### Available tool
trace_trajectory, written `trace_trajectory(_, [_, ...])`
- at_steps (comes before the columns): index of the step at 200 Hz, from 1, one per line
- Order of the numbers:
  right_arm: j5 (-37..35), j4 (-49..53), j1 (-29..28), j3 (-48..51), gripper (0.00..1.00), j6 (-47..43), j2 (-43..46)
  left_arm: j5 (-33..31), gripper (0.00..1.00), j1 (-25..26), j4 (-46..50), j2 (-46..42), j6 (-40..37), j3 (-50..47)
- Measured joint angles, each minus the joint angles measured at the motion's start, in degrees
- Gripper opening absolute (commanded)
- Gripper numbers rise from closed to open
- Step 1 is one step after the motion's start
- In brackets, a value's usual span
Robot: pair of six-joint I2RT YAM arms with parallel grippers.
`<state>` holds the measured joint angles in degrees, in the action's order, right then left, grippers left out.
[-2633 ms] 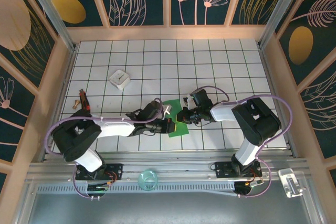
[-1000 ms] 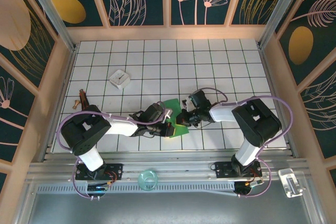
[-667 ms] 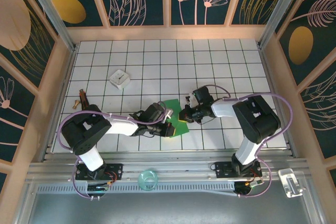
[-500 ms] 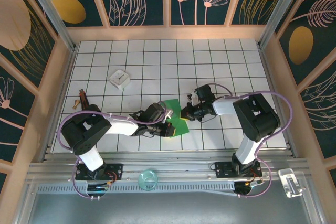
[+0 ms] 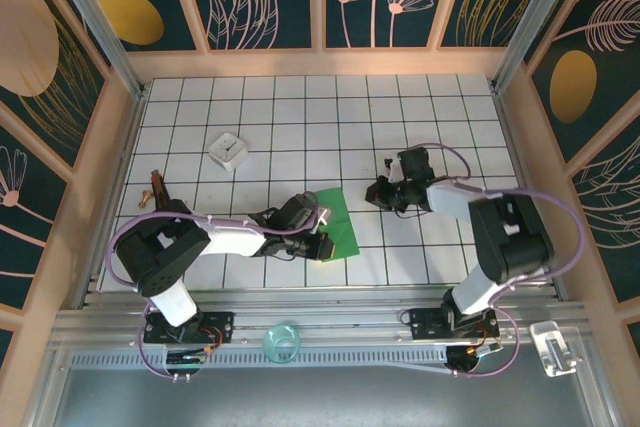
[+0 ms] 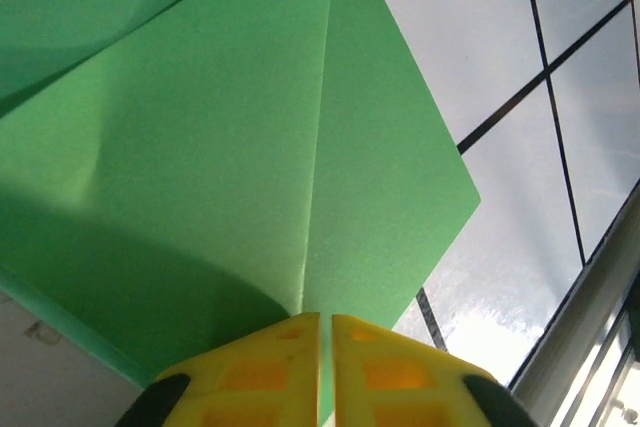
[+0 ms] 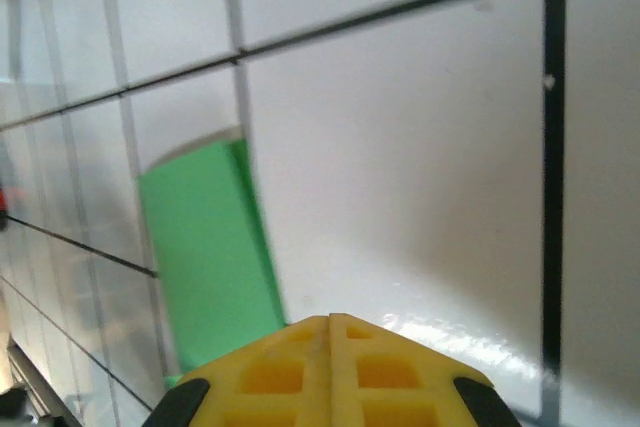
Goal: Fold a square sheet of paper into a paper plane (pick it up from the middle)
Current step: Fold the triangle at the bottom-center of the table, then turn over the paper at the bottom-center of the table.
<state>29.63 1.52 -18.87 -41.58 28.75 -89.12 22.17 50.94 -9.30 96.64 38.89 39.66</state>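
On the white tiled table (image 5: 400, 107) we see the folded green sheet of paper (image 5: 338, 219) lying flat near the front edge, a crease running down its middle; the left gripper (image 6: 325, 332), fingers slightly apart, is over one edge at that crease; the right gripper (image 7: 332, 332), fingers pressed together on nothing, sits to the sheet's right, apart from it.

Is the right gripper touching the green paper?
No, the right gripper sits over bare tiles, clear of the green paper.
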Motion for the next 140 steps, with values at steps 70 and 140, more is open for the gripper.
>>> trace_trajectory(70, [-5.81,4.11,-10.88,10.40,0.23,1.84,17.62,-4.74,0.11,-5.40,-2.47,-9.31,5.14,0.96])
trace_trajectory(140, [-10.16,5.01,-15.72,12.48,0.29,7.02,18.21,-4.66,0.00,-5.68,0.33,0.42,4.61,3.10])
